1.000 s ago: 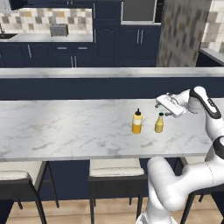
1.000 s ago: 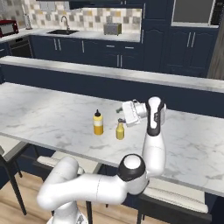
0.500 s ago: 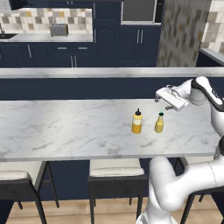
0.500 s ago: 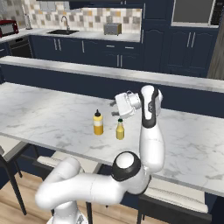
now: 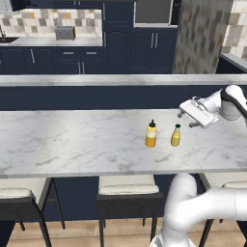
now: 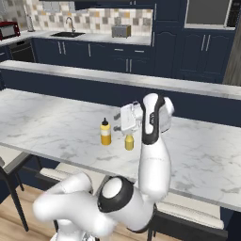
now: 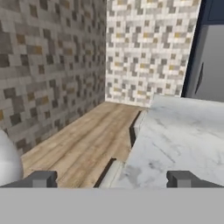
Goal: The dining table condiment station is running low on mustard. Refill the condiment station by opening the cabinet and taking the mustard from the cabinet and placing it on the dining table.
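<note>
Small yellow squeeze bottle with dark green cap (image 5: 175, 136), at three o'clock of taller orange-yellow bottle with white collar (image 5: 151, 134); white grey-veined marble counter top (image 5: 72, 140) on navy base.

The long white marble bench (image 5: 72, 140) is carrying two bottles, standing upright near each other: the small yellow mustard (image 5: 175, 136) with its green cap, and the taller orange-yellow bottle (image 5: 151, 134) just to its left.

Mustard (image 6: 129, 141) stands on dining table (image 6: 56, 122) — beside taller bottle (image 6: 106, 132).
</note>
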